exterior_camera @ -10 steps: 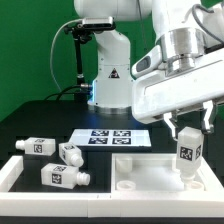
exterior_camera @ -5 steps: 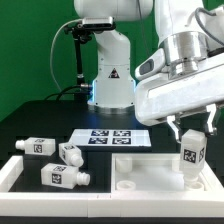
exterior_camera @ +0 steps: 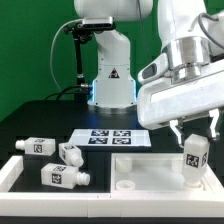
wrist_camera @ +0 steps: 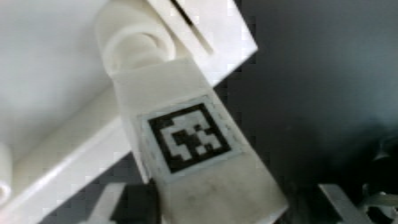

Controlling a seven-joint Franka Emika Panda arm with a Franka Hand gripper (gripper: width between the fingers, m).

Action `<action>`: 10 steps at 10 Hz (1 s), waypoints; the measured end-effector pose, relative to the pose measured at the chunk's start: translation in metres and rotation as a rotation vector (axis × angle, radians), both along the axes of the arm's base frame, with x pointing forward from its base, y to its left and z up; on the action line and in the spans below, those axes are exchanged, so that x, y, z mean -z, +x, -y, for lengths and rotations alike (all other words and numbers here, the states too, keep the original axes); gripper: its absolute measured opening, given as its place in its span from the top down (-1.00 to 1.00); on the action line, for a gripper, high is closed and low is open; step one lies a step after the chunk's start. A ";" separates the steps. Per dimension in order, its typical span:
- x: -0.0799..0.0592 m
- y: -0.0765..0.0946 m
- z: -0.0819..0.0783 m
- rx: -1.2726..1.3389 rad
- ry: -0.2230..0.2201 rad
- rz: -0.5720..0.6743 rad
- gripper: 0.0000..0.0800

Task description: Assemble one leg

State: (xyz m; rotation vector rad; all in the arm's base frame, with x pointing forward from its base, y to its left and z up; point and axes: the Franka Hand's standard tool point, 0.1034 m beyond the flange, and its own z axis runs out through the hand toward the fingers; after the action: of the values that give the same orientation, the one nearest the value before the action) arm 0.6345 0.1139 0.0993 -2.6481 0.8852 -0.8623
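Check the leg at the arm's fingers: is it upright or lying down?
Upright. The leg stands on end at the corner of the white panel, with its top between the fingers.

Arm [exterior_camera: 108, 55]: glossy white rounded shells. The base column bears a black triangular warning mark [exterior_camera: 113, 72], with a blue glow [exterior_camera: 92, 93] low on its side. A thin black cable [exterior_camera: 76, 55] loops down from the upper joint. Wrist: ribbed silver collar [exterior_camera: 186, 48] above a broad white boxy housing [exterior_camera: 185, 95]. End effector [exterior_camera: 196, 128]: short light grey fingers [exterior_camera: 178, 131].
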 end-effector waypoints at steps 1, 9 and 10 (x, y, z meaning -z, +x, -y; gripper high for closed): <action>0.003 -0.002 -0.001 -0.001 -0.001 -0.006 0.18; 0.011 -0.012 -0.009 -0.018 -0.012 -0.020 0.18; 0.014 -0.013 -0.010 -0.021 -0.007 -0.029 0.18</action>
State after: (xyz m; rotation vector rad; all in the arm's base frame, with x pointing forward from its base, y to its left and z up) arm 0.6212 0.1242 0.0858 -2.6779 0.8609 -0.8253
